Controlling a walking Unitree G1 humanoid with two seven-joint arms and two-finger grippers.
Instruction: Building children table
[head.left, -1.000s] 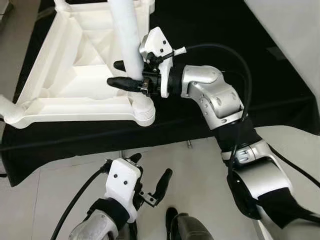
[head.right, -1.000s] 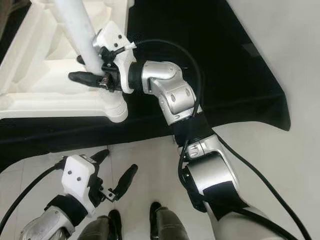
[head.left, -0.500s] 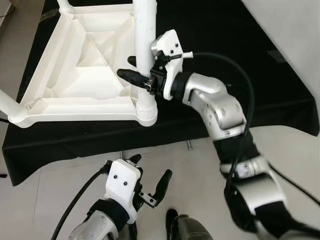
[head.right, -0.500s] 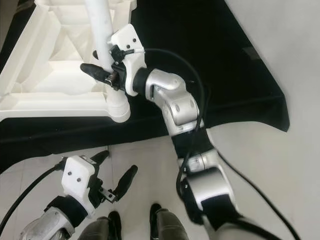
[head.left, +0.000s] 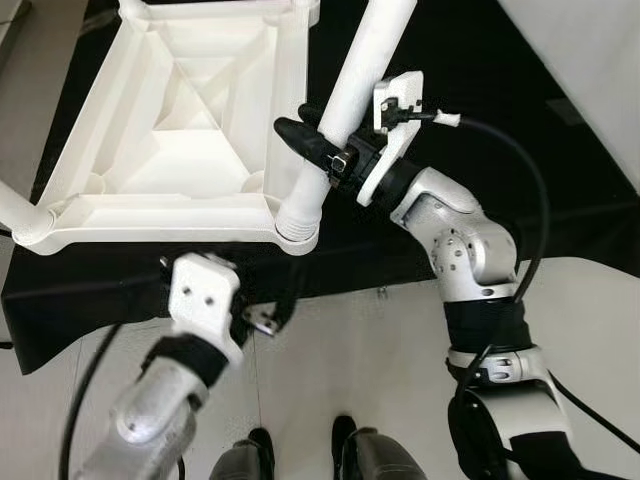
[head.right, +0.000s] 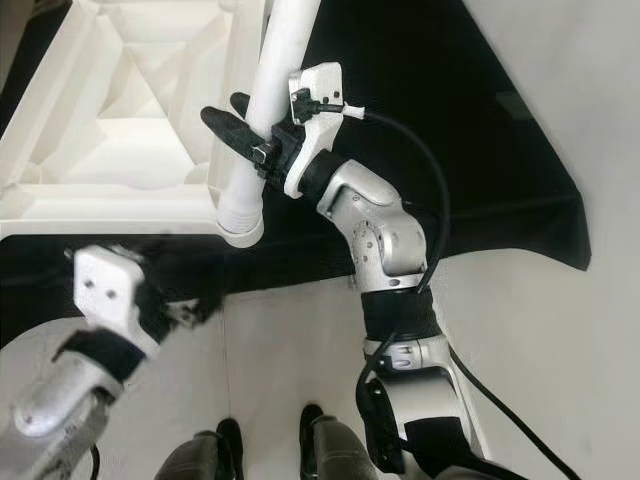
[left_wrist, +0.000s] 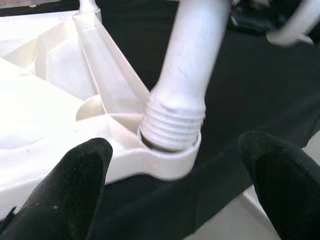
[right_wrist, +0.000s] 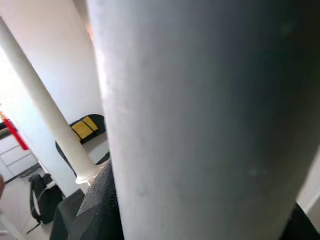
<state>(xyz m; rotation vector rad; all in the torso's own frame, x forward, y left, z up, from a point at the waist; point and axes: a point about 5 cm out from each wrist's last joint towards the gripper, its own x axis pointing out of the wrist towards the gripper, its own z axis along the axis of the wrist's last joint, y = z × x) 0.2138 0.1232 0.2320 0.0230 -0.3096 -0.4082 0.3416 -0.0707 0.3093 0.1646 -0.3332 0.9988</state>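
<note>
At the lower left, the left end effector (head.left: 262, 318) has risen toward the near corner of the upturned white table (head.left: 150, 215); it is blurred, its fingers (left_wrist: 75, 182) spread apart. Mid-frame, the right end effector (head.left: 322, 150) still pinches the white leg (head.left: 345, 100), which now leans to the upper right instead of standing upright. Its threaded end sits in the corner socket (left_wrist: 172, 162). The table lies on a black cloth (head.left: 450, 100), the leg's top cut off.

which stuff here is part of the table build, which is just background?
Job:
- upturned white tabletop
- white leg tilted in the corner socket, threads showing
- right hand clamped on the leg
- left hand, open, near the socket

Background:
- black cloth
- backpack
</note>
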